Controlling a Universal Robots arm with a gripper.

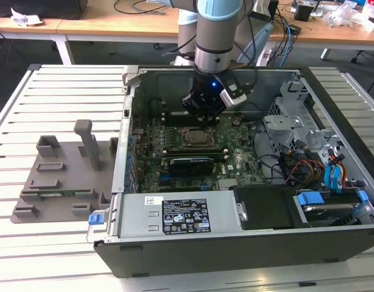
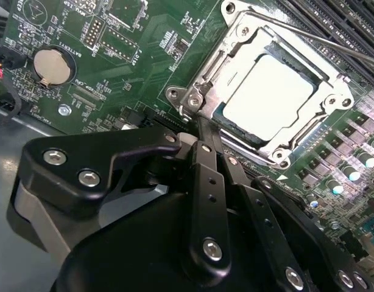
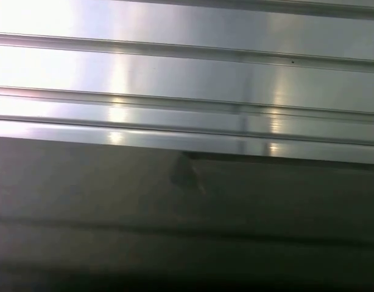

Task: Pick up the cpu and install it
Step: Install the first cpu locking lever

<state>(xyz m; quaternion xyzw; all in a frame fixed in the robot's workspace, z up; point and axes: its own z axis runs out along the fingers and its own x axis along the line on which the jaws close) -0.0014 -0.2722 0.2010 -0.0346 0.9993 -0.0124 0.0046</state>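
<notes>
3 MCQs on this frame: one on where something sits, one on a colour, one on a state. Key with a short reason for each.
1. Where does the cpu lie?
A. in the socket on the motherboard
B. on the grey fixture plate
C. on the wooden desk

2. What colour is the motherboard?
A. red
B. green
C. white

3. How does the computer case stand?
A. shut with its side panel on
B. open, insides exposed
C. tipped upside down

Key: 1 A, its silver top shows inside the socket's metal frame in the second wrist view. 2 B, the board is green in the second wrist view. 3 B, the exterior view looks straight onto the board and cables, with the gripper over them.
</notes>
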